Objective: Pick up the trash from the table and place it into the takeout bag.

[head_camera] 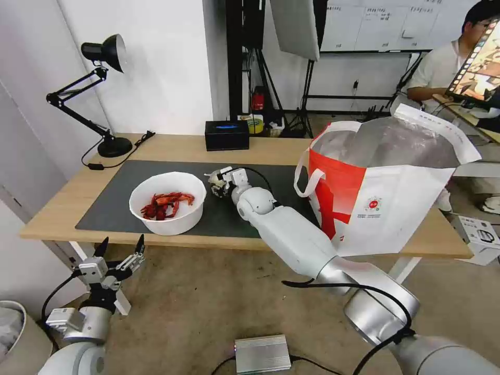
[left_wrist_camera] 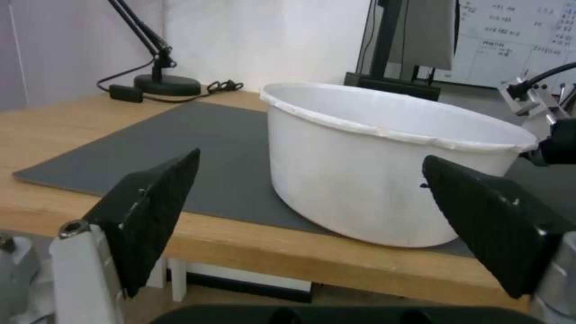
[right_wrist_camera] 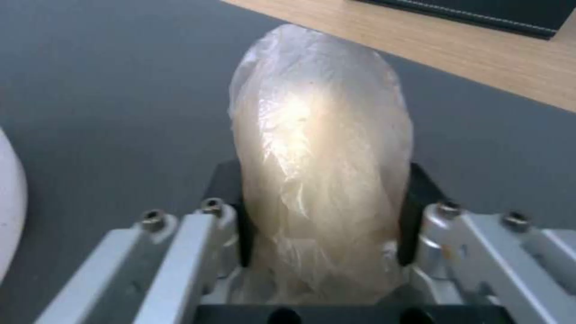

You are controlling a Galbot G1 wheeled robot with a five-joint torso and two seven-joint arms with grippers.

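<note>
Black ribbed fingers (left_wrist_camera: 156,211) of the left gripper (head_camera: 119,249) are spreading apart below the worktop (head_camera: 62,200) edge, facing the smooth white round bowl (head_camera: 167,202) of red shells on the grey mat (head_camera: 109,205). Beyond, the right gripper (head_camera: 217,182) is clamping a crinkly clear bag (right_wrist_camera: 321,180) over the mat. Foil-lined takeout bag (head_camera: 385,203) is standing open right; black box (head_camera: 226,134) behind.

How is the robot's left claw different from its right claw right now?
The left gripper is open and holds nothing; the right gripper is shut on the small clear bag. The left gripper sits below the table edge, in front of the white bowl; the right gripper is over the dark mat. Both point toward the table.
</note>
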